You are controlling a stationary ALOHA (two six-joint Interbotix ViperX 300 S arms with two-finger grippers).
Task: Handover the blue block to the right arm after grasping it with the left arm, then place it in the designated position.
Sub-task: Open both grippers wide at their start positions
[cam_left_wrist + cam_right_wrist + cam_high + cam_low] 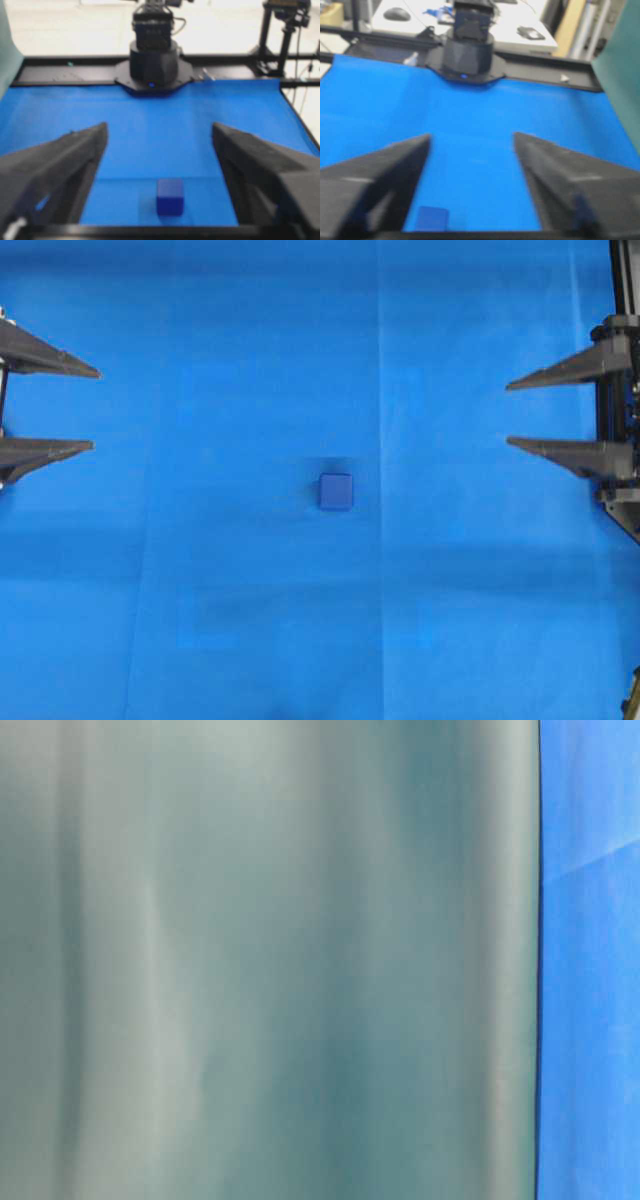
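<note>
The blue block lies alone on the blue cloth near the middle of the overhead view. My left gripper stands open at the far left edge, well apart from the block, fingers pointing right. My right gripper stands open at the far right edge, fingers pointing left. In the left wrist view the blue block sits low between the spread fingers of the left gripper, some way ahead of them. In the right wrist view the blue block shows at the bottom left, near the left finger of the right gripper.
Blue cloth covers the whole table. The opposite arm's black base stands at the cloth's far edge, likewise in the right wrist view. A grey-green backdrop fills most of the table-level view.
</note>
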